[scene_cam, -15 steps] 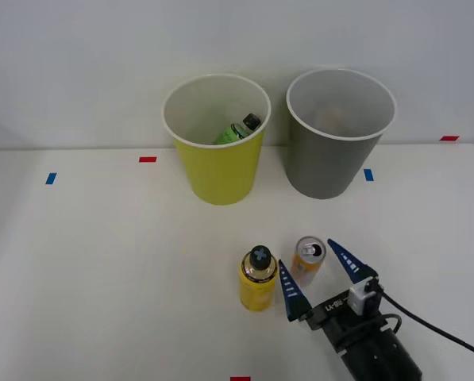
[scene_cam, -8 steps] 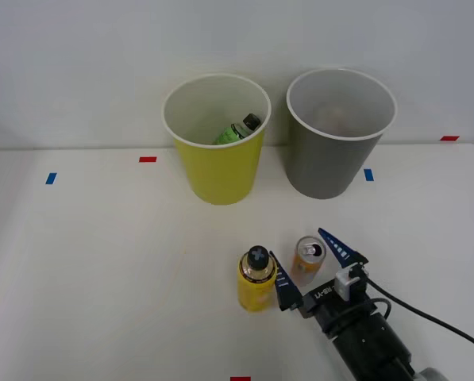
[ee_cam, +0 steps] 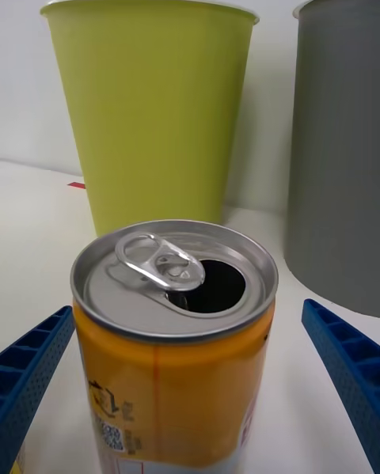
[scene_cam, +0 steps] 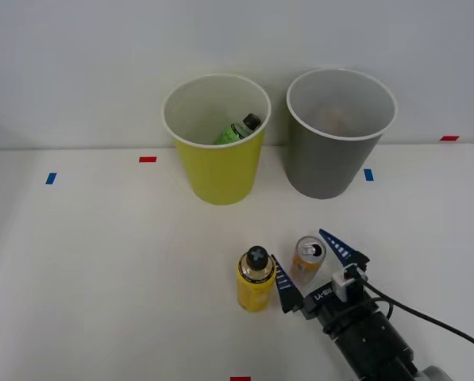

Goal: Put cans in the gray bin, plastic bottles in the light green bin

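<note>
Watch the yellow bottle (scene_cam: 255,280) beside your can (scene_cam: 308,260).
Right gripper (scene_cam: 310,269) straddles the can, fingers wide; closing off-centre could topple either near the table's (scene_cam: 102,262) middle.

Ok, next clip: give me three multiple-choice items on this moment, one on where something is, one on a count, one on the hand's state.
1. Where is the green-label bottle?
A. on the table
B. inside the light green bin
C. inside the gray bin

2. How many drink containers stand on the table?
A. one
B. two
C. three

3. How is the right hand set?
A. open, fingers either side of the can
B. shut on the can
C. shut on the yellow-label bottle

Answers:
1 B, its cap pokes up inside that bin.
2 B, the can and the yellow-label bottle.
3 A, the wrist view shows gaps between fingers and can.
</note>
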You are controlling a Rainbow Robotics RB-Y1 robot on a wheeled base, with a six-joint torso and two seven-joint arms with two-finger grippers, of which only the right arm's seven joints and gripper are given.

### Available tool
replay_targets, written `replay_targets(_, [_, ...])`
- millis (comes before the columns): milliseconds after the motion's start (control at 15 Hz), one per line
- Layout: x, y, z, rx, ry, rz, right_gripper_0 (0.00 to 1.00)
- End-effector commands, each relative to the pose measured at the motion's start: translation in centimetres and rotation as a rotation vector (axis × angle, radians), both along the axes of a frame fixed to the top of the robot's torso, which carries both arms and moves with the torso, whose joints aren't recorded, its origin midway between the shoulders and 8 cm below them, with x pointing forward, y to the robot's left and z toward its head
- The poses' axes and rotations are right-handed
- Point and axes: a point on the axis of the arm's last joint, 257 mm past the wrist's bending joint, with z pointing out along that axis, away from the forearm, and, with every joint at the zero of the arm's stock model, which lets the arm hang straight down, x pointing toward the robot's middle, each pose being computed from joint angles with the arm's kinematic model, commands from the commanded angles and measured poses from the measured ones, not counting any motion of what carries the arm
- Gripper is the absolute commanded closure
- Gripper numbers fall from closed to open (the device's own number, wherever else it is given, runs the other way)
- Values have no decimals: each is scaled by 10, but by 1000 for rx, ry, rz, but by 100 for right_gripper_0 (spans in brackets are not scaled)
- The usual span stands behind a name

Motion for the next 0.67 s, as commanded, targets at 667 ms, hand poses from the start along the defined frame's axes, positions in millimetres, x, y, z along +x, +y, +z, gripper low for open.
replay_targets(667, [-1,-1,-6,-2,18,-15,8])
